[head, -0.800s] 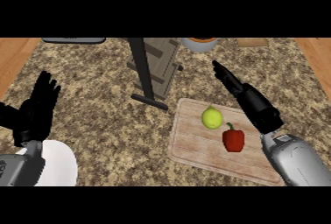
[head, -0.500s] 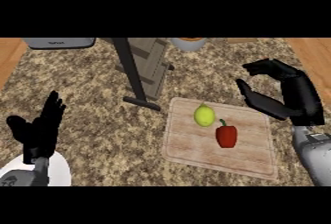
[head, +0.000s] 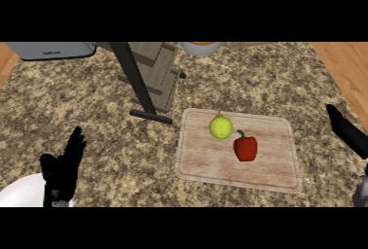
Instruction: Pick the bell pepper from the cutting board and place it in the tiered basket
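- We see the pepper [head: 246,148] lying on the board [head: 215,165], a little right of the board's middle; it is red with a dark stem that points up in the view.
- Just beside the pepper, up and to the left, a yellow-green lemon [head: 221,127] lies on the same board; we cannot tell if the two fruits touch.
- The board is light wood with a groove along its rim, and it rests on the speckled brown desk [head: 108,112].
- The basket [head: 147,78] stands at the top of the view, left of the board; we see its dark post, its foot close to the board's upper left corner, and grey-brown slatted tiers behind the post.
- The left robot hand [head: 64,168] shows at the lower left, with its fingers straight and pointing up; it is opened, holds nothing, and is well apart from the board.
- The right robot hand [head: 346,130] shows only partly at the right edge, as a dark straight shape beside the board's right side; it does not touch the pepper, and we cannot tell how its fingers stand.
- A white round thing [head: 25,192] lies at the lower left corner, next to the left robot hand.
- A grey appliance [head: 54,49] stands at the upper left, and a bowl [head: 201,47] with something orange in it stands at the top, right of the basket.
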{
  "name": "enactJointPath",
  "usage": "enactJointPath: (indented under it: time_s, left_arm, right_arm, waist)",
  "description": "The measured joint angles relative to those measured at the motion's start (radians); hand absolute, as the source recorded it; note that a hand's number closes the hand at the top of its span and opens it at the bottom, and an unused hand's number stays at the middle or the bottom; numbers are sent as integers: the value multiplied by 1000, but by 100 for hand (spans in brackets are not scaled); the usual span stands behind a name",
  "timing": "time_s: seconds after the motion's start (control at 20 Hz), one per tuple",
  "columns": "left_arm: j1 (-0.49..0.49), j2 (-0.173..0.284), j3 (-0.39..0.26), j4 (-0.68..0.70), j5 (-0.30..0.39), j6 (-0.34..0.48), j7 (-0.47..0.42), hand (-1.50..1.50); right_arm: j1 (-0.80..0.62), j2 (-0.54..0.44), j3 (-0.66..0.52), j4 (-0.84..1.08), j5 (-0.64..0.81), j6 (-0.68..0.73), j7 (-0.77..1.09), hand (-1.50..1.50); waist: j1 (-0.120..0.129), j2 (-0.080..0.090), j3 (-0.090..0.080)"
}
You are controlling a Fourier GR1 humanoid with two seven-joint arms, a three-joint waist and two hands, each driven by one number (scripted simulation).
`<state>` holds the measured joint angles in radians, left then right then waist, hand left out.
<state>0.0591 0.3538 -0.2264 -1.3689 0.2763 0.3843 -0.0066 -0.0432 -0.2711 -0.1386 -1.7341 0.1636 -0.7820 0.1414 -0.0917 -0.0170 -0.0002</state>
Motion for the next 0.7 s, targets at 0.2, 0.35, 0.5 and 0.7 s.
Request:
enactJointPath:
  time_s: [0.2,0.35,0.5,0.7]
  left_arm:
    - [18,-15,-40,-20,-35,8,-4,0]
    - [10,-33,-56,-17,-50,17,-9,0]
    - [5,-41,-68,-16,-62,19,-13,0]
    - [3,-44,-85,-20,-74,13,-15,0]
  right_arm:
    - [207,57,97,-178,113,-36,87,-150]
    - [319,43,183,-237,186,26,208,-150]
    - [395,-1,247,-278,280,107,345,-150]
    - [442,-68,298,-332,429,232,549,-150]
  waist:
    - [33,5,-3]
    - [46,10,-6]
    - [64,16,-8]
    - [87,22,-11]
